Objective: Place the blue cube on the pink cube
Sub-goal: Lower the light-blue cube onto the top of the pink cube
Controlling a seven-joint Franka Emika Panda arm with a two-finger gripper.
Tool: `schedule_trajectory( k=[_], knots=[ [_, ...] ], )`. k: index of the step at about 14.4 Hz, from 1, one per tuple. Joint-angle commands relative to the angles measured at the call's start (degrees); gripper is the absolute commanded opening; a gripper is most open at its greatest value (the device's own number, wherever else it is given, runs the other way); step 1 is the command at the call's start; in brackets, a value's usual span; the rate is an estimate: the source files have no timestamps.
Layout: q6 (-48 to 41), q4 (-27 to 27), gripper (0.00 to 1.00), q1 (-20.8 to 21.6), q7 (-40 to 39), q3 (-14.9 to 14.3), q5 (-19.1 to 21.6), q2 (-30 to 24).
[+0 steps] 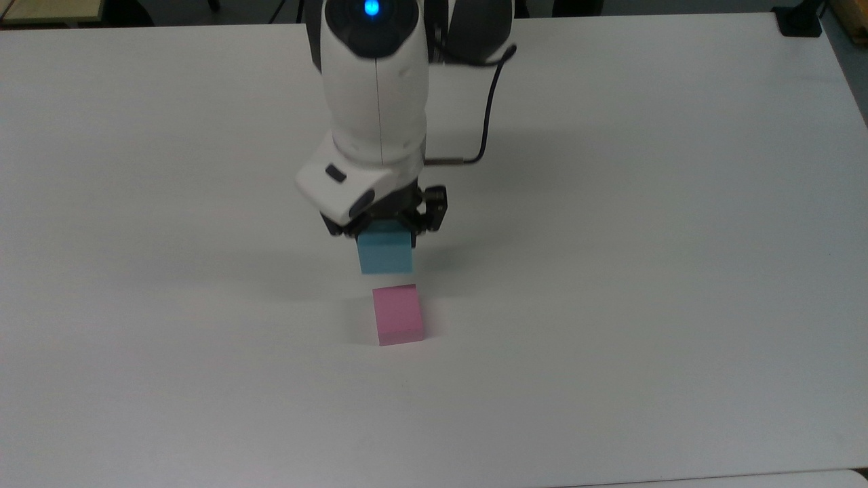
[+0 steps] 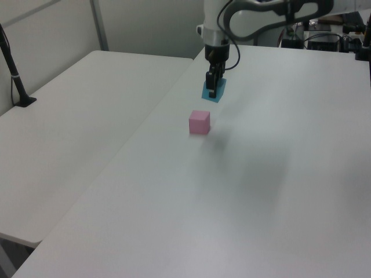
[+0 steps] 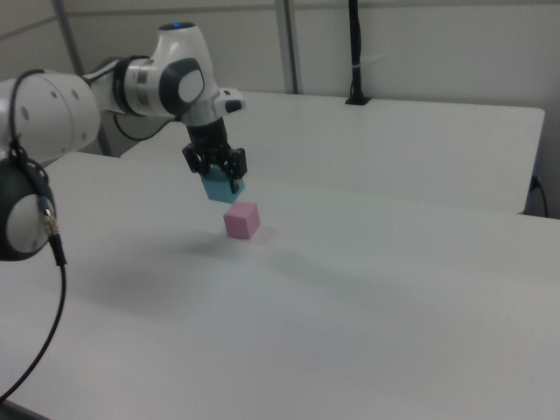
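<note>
In the top view, the gripper (image 1: 386, 230) held the blue cube (image 1: 386, 253) clamped between its 2 fingers, clear of the table (image 1: 610, 271) and just short of the pink cube (image 1: 398, 314), so pickup looked done while final alignment, lowering and release remained. In the left view, the blue cube (image 2: 213, 91) hung from the gripper (image 2: 212, 84) up and to the left view's right of the pink cube (image 2: 199, 122), apart from it. In the right view, the blue cube (image 3: 222, 187) sat tilted in the gripper (image 3: 217, 171), above and slightly to the right view's left of the pink cube (image 3: 241, 220).
</note>
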Motion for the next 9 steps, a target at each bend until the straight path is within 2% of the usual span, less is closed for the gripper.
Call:
schedule_trajectory(
  k=[1, 4, 6, 9],
  knots=[
    [-0.6, 9.6, 0.43, 1.2, 1.7, -0.5, -2.4, 7.5],
    [0.7, 13.6, 0.43, 2.3, 3.6, -0.5, -3.9, 11.8],
    [2.4, 13.7, 0.43, 3.5, 5.3, -0.5, -5.6, 13.8],
    [2.6, 13.0, 0.46, 4.5, 5.8, -0.5, -5.7, 14.4]
  ],
)
